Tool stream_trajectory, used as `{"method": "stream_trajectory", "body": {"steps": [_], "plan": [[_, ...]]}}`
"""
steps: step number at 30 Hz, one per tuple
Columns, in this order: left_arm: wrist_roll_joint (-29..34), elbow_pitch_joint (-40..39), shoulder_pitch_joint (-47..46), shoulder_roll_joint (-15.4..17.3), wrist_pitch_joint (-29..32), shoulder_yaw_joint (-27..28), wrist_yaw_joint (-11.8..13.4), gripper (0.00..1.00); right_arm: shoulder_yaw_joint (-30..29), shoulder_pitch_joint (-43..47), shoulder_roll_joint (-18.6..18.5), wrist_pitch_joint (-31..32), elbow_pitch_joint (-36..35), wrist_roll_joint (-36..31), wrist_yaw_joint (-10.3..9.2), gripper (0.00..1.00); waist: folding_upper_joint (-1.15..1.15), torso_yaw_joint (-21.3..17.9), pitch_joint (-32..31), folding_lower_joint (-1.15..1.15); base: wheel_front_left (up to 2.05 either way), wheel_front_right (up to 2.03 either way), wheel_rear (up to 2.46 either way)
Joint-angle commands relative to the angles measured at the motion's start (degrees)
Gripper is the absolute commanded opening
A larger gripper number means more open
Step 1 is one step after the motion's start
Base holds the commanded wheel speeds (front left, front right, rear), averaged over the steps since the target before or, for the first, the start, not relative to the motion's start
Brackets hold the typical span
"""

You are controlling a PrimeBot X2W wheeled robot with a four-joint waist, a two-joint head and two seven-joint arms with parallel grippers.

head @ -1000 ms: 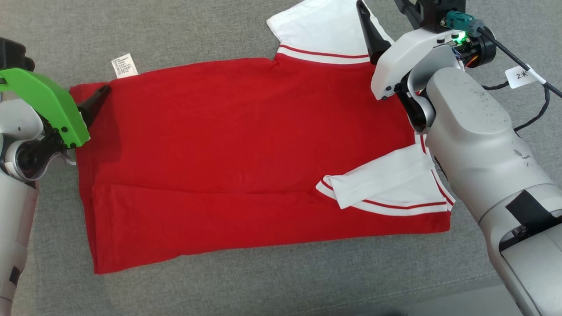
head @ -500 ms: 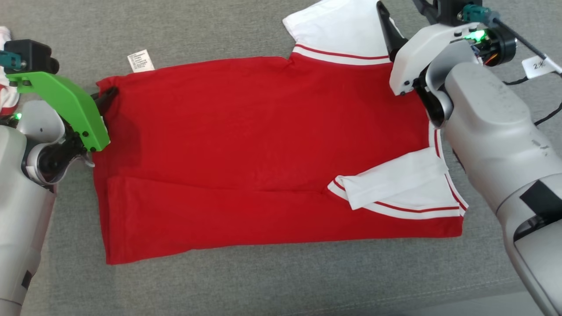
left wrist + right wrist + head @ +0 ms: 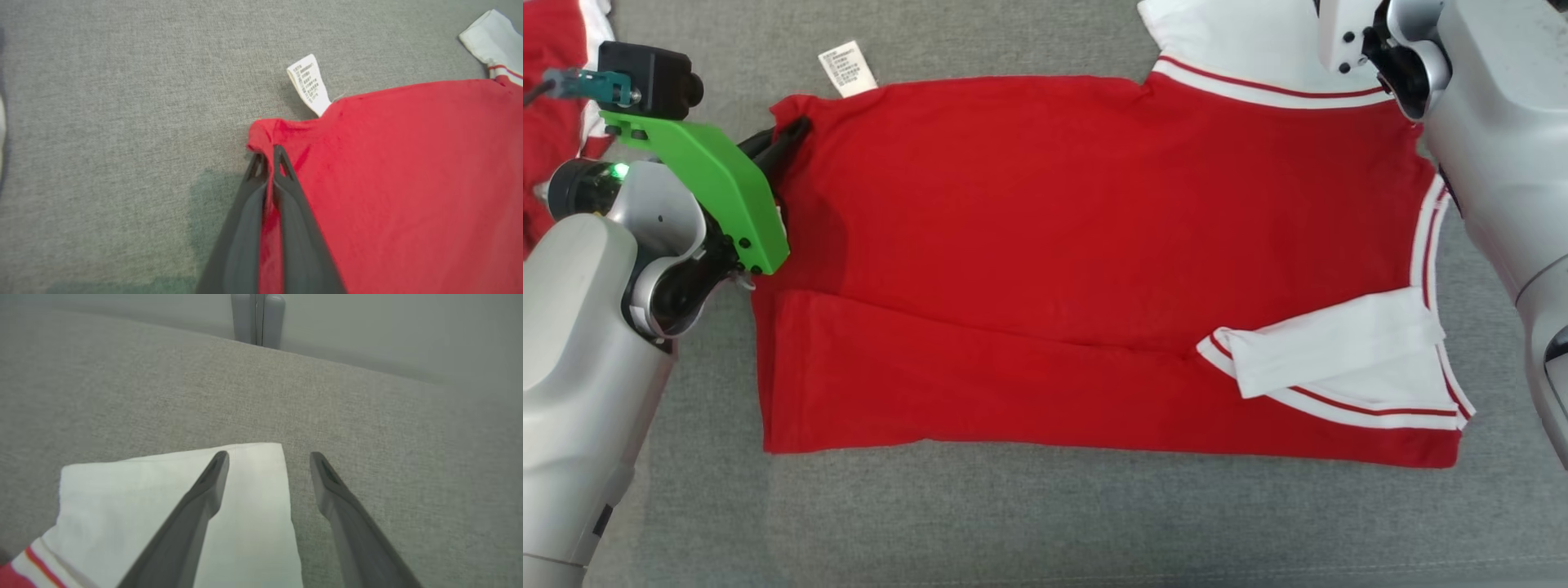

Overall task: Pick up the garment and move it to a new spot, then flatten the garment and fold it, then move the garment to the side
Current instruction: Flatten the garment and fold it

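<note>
Left gripper (image 3: 269,153) clamped on shirt (image 3: 1054,204) corner; right gripper (image 3: 269,455) spread, straddling sleeve (image 3: 163,490) edge; open grey surface (image 3: 102,122) beyond both.

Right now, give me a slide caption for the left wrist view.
Left tool shut on a corner of the red shirt, white care label beside it, on grey upholstery.

one shirt (image 3: 1054,245), one label (image 3: 848,69), one cloth (image 3: 551,98)

Head camera looks down; left wrist — close — shares the label (image 3: 848,69); right wrist looks low, outward.
</note>
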Motion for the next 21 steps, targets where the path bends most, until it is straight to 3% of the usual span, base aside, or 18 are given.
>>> {"method": "stream_trajectory", "body": {"steps": [1, 16, 17, 18, 19, 21], "plan": [[0.1, -0.5, -1.0, -0.2, -0.4, -0.5, 0.0, 0.0, 0.1, -0.6, -0.4, 2.3, 0.7, 0.4, -0.06, 1.0, 0.0, 1.8, 1.8, -0.01, 0.0, 0.0, 0.0], [-1.6, -0.8, -2.6, -0.3, -2.9, -3.0, 0.0, 0.0, 0.1, -0.6, -0.5, 16.5, 2.3, 1.2, -0.02, 1.0, 0.0, 3.5, 4.1, -0.01, 0.0, 0.0, 0.0], [-1.7, -0.6, -2.7, -0.3, -3.1, -3.0, 0.0, 0.0, 0.2, -0.6, -0.3, 17.1, 2.3, 1.3, -0.02, 0.5, 0.0, 3.5, 4.2, -0.01, 0.0, 0.0, 0.0], [-1.7, -0.4, -2.7, -0.3, -3.3, -3.1, 0.0, 0.0, 0.4, -0.6, -0.2, 17.6, 2.4, 1.2, -0.02, 0.07, 0.0, 3.5, 4.2, -0.01, 0.0, 0.0, 0.0], [-1.9, -0.2, -2.7, -0.3, -3.7, -3.1, 0.1, 0.0, 0.6, -0.5, -0.1, 17.9, 2.4, 1.1, -0.02, 0.0, 0.0, 3.4, 4.2, -0.01, 0.0, 0.0, 0.0], [-2.1, 0.3, -2.7, -0.4, -4.1, -3.2, 0.1, 0.0, 0.8, -0.8, -0.4, 17.2, 2.4, 1.0, -0.03, 0.0, 0.0, 3.3, 4.1, -0.01, 0.0, 0.0, 0.0]]}}
